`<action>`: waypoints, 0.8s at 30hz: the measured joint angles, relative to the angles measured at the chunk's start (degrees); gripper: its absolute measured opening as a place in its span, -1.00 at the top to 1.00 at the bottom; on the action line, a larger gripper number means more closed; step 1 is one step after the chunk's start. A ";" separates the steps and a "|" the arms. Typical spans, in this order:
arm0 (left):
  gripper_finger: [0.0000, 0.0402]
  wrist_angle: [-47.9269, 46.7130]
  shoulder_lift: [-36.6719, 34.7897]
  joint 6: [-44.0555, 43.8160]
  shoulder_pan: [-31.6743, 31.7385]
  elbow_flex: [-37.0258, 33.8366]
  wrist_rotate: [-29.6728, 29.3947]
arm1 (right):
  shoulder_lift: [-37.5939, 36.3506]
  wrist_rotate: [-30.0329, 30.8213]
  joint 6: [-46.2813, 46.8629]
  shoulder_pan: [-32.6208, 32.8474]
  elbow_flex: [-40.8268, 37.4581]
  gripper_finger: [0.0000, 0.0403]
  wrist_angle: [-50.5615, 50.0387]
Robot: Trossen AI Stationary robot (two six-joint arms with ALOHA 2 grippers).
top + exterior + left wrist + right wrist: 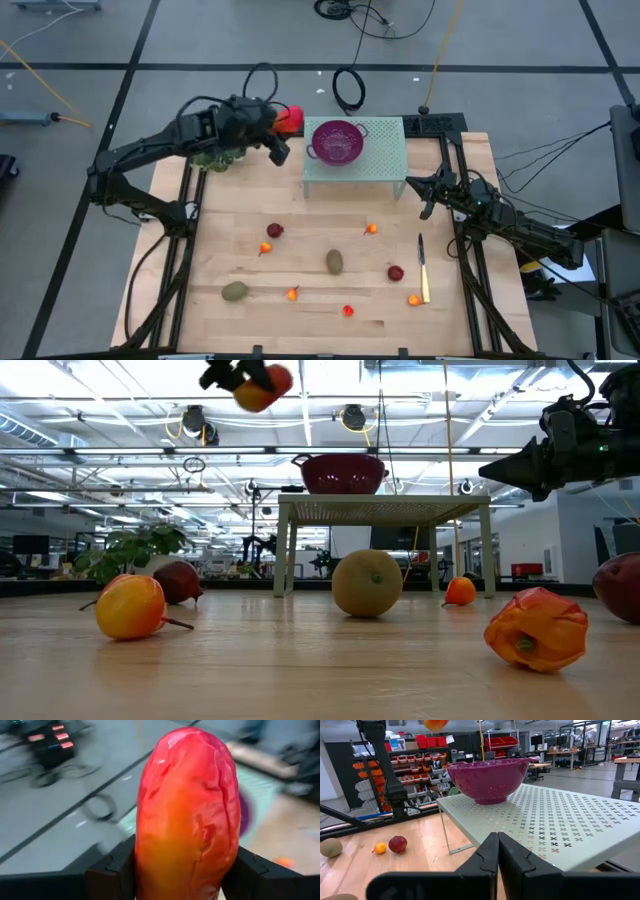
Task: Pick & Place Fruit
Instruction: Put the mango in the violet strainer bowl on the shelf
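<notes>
My left gripper is raised over the table's far edge, just left of the purple colander, and is shut on the larger orange-red oval fruit. The low view shows that fruit high above the table. The colander stands on a pale green perforated stand. On the wood lie two kiwi-like ovals, dark red balls and several tiny orange pieces. My right gripper is shut beside the stand's right near leg and holds nothing. My left gripper pinches the orange-red oval between its two fingers, one on each long side of the fruit. The fingers slant down from the table's left. The fruit is lifted clear and its free end sticks out ahead of the fingers.
A slim knife lies near the table's right edge, close to a dark red ball. A leafy green sprig sits under my left arm at the far left corner. Bare wood lies between the stand and the scattered fruit.
</notes>
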 joint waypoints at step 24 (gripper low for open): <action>-0.03 19.35 0.07 1.08 -0.34 -0.02 44.78 | 0.01 0.00 -0.01 0.00 0.01 1.00 0.02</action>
